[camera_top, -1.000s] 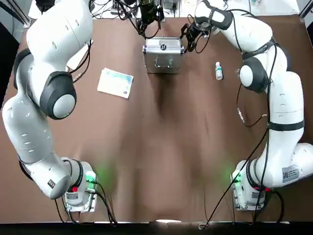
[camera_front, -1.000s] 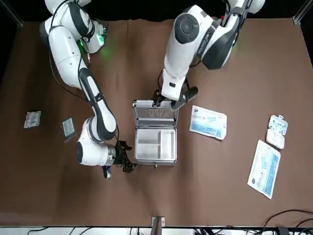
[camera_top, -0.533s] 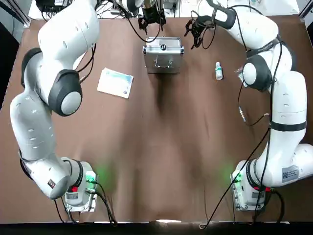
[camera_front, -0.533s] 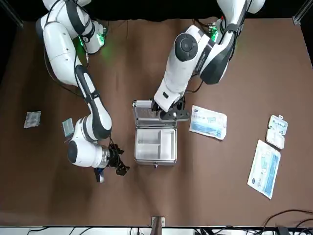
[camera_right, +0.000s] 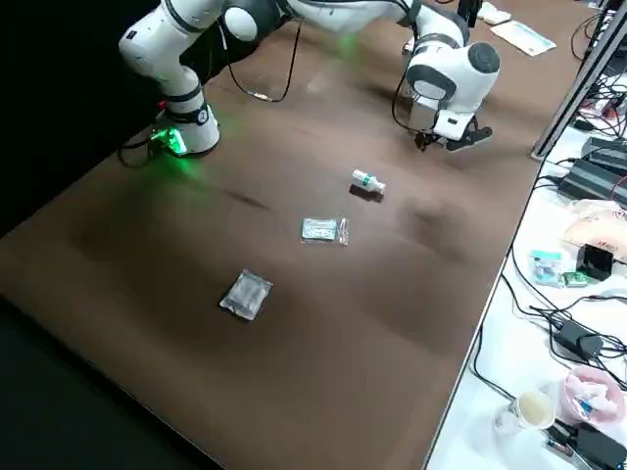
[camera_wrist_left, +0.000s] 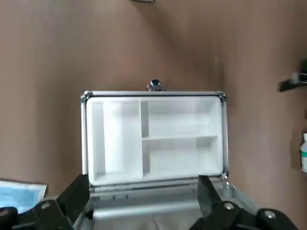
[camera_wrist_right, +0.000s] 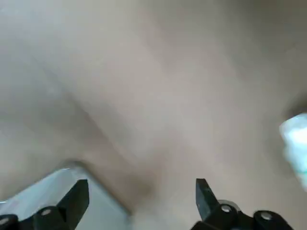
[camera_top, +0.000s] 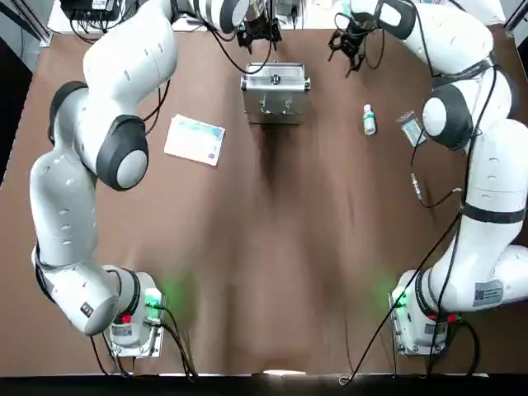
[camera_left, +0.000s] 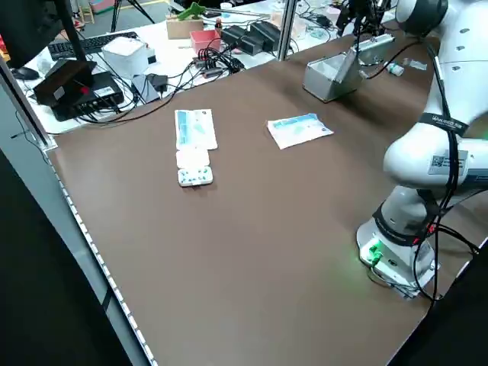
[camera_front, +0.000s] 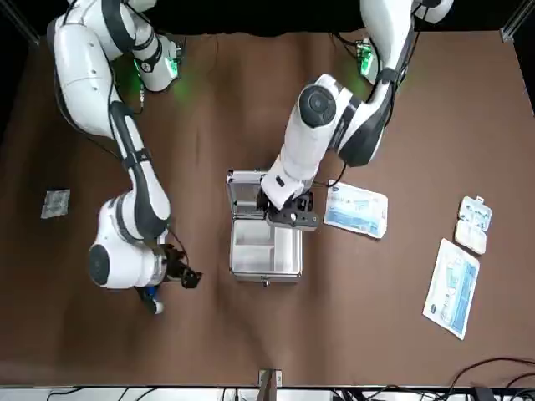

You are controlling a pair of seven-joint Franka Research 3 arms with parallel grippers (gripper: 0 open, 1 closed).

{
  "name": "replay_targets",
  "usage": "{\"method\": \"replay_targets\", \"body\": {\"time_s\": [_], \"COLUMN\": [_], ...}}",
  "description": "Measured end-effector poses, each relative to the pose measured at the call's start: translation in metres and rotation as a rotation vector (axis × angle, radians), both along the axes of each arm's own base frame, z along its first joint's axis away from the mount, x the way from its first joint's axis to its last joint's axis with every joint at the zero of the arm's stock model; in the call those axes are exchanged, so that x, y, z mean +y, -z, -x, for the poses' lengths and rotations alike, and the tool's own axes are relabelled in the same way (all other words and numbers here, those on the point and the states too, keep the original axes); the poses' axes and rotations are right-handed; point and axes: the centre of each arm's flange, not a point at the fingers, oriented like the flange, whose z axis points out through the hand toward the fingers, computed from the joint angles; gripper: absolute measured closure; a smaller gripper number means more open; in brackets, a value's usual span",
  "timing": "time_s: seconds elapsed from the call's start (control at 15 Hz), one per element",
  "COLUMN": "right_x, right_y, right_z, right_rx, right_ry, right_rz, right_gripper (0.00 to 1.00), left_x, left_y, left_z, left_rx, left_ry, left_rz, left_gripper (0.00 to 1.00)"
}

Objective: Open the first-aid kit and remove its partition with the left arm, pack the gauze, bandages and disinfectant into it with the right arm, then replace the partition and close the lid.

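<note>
- Brown counter (camera_top: 272,247), kit (camera_front: 288,274) far side, approx. ctr.
- Lid (camera_top: 275,109) up, on kit's near side.
- Partition (camera_wrist_left: 120,139) in kit, compartments showing.
- L claw (camera_wrist_left: 144,181) open, above lid area.
- R claw (camera_wrist_right: 142,182) open, empty, in air R of kit.
- Disinfectant (camera_top: 369,120) on counter, R of kit.
- Wh./blue packet (camera_top: 195,140) L.
</note>
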Motion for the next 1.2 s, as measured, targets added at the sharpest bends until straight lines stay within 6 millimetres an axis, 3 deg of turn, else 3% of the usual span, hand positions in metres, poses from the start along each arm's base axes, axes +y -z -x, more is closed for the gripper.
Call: {"method": "replay_targets", "body": {"time_s": [0.47,0.8,0.93,1.2], "right_x": [-0.055,-0.105,-0.113,-0.104], "right_y": [-0.038,-0.055,-0.044,0.02], "right_z": [0.014,0.038,0.046,0.068], "right_rx": [0.047,0.065,0.053,0.046], "right_ry": [-0.298,-0.403,-0.41,-0.424], "right_rz": [0.095,0.071,0.07,0.069], "right_gripper": [0.02,0.02,0.02,0.02], "left_x": [0.0,-0.004,-0.008,-0.017], "left_y": [0.057,0.071,0.076,0.088], "left_z": [-0.023,-0.024,-0.022,-0.018], "left_rx": [-0.033,-0.027,-0.03,-0.032], "left_ry": [-0.013,-0.01,-0.004,0.01], "left_rz": [-0.012,-0.019,-0.018,-0.02], "left_gripper": [0.0,0.01,0.01,0.01]}}
